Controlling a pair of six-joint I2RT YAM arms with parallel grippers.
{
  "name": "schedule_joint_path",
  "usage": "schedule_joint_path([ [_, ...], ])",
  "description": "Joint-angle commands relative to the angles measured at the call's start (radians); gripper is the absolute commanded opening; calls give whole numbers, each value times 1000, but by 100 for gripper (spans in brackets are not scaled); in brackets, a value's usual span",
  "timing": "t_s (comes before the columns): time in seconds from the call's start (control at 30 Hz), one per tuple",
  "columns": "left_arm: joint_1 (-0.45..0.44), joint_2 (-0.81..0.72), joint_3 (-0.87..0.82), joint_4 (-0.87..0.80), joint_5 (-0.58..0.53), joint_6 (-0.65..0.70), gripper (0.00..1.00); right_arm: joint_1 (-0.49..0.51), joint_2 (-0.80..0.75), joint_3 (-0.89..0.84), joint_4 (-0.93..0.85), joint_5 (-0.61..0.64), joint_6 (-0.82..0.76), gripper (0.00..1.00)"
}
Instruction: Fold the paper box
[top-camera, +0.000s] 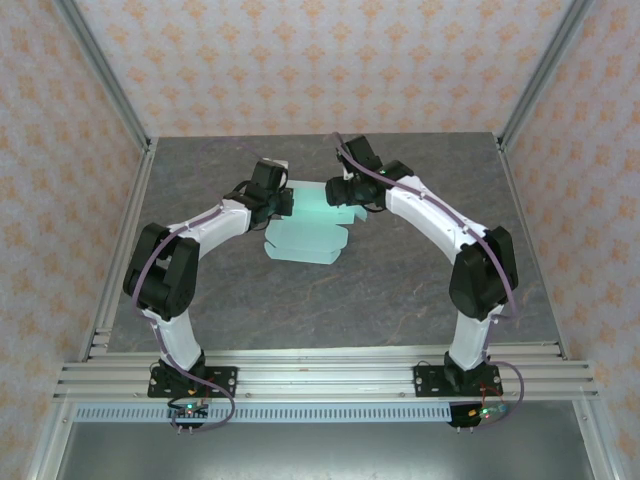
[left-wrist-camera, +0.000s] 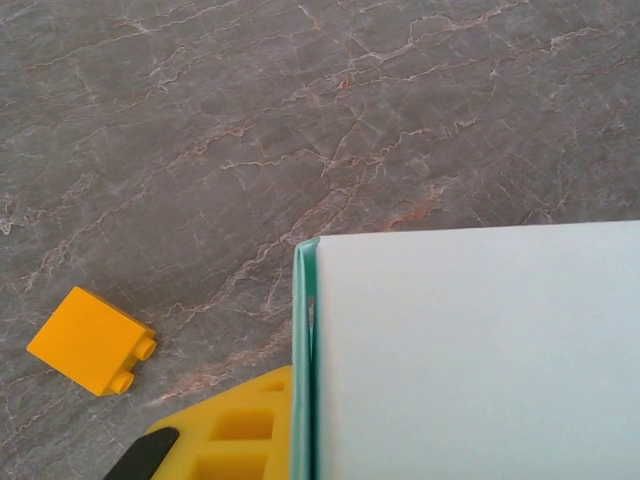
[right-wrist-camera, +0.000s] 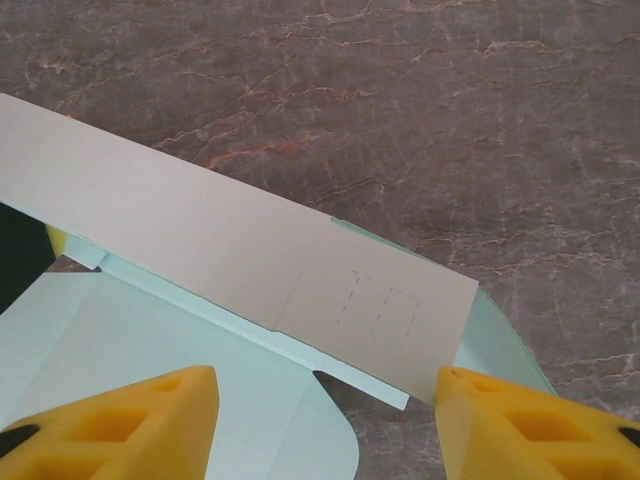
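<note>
Tabletop (top-camera: 400, 290) | left hand (top-camera: 278, 203) pinches paper box (top-camera: 305, 240) | right hand (right-wrist-camera: 325, 385) spread | left wrist: yellow block (left-wrist-camera: 90, 340)

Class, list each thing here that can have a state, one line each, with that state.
paper box: partly folded, one panel raised, the rest flat on the table.
left gripper: shut on the paper box's edge.
right gripper: open, close to the raised panel.
yellow block: lying loose on the table, apart from the box.
</note>
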Motion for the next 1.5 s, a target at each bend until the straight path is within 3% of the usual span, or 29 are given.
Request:
schedule_joint_path([
  [0.0, -11, -41, 5, 41, 29, -16, 0, -6, 9, -5, 19, -110, 28, 59],
  [0.3, -11, -44, 0, 42, 17, -14, 0, -99, -47, -88, 70, -171, 75, 70],
  [0.67, -11, -49, -4, 37, 23, -6, 0, -133, -8, -40, 118, -225, 68, 73],
  [0.97, -10, -51, -3, 36, 31, -3, 0, -131, 14, 17, 67, -242, -13, 72],
  [1.47, -13, -51, -5, 37, 40, -13, 0, -70, 51, 1, 82, -283, 3, 60],
])
